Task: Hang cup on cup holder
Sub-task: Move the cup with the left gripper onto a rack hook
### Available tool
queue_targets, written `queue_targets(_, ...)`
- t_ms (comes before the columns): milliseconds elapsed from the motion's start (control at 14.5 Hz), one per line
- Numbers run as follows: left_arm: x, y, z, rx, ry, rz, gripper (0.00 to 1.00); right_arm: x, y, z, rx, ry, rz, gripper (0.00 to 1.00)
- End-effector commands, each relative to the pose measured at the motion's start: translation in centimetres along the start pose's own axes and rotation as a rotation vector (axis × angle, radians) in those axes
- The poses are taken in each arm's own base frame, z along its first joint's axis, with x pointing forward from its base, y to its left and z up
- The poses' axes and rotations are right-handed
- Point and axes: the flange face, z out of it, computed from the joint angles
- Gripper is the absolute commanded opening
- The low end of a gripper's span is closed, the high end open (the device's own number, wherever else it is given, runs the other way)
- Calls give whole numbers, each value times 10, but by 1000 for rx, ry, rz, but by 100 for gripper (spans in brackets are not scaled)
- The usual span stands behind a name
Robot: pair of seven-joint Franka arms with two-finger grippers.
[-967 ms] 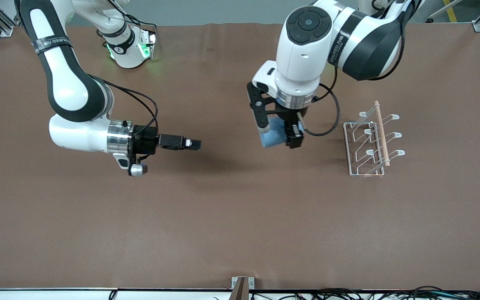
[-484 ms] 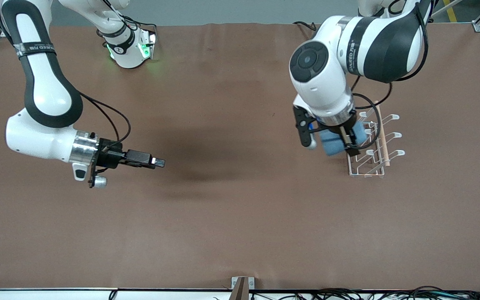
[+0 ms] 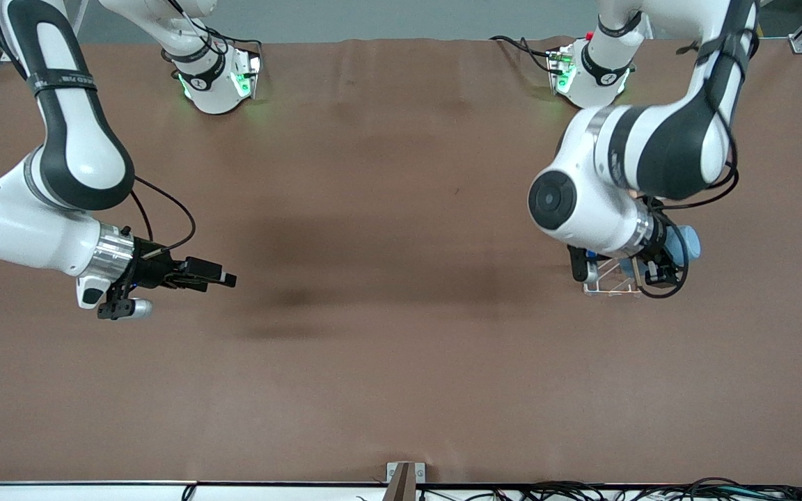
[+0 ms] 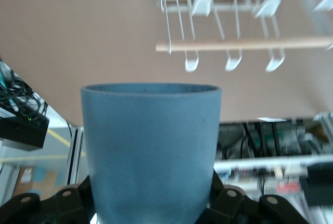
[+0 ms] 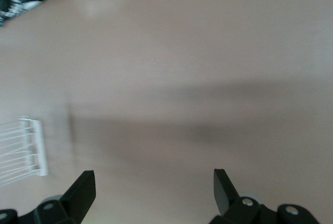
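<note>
While the cup (image 4: pixel 151 151) is clamped by the left gripper (image 3: pixel 641 268) over the holder (image 3: pixel 610 287), center right of frame, hanging is not yet done. Right gripper (image 3: pixel 223 280), mid-left, is held apart, waiting.

We see two glossy white arms (image 3: pixel 60 223) with black joint bands and silver wrist rings. Black cables loop from the wrists to black grippers (image 3: pixel 227 280). Green lights glow on the white bases (image 3: pixel 216 87), and small dark lettering marks the bands.
</note>
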Motion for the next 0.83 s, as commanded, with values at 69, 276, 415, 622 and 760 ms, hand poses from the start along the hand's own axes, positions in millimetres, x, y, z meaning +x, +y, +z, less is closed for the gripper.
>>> queue_targets(69,41,7,28,-8,-124,78,64,-7,-28,-9,-191,17,-55,100)
queue_targets(276,59,17,53,-33,-215,128,63,-12,-43,-53,-332,94,-92,100)
queue_targets(415,77,20,63,-54,-264,132,63,-20,-44,-92,-375,133,-95,100)
queue_targets(622,96,19,73,-51,-298,141,63,-32,-22,-153,-446,165,-59,100)
queue_targets(760,105,20,70,-34,-311,129,64,-47,-21,-182,-485,149,-45,100)
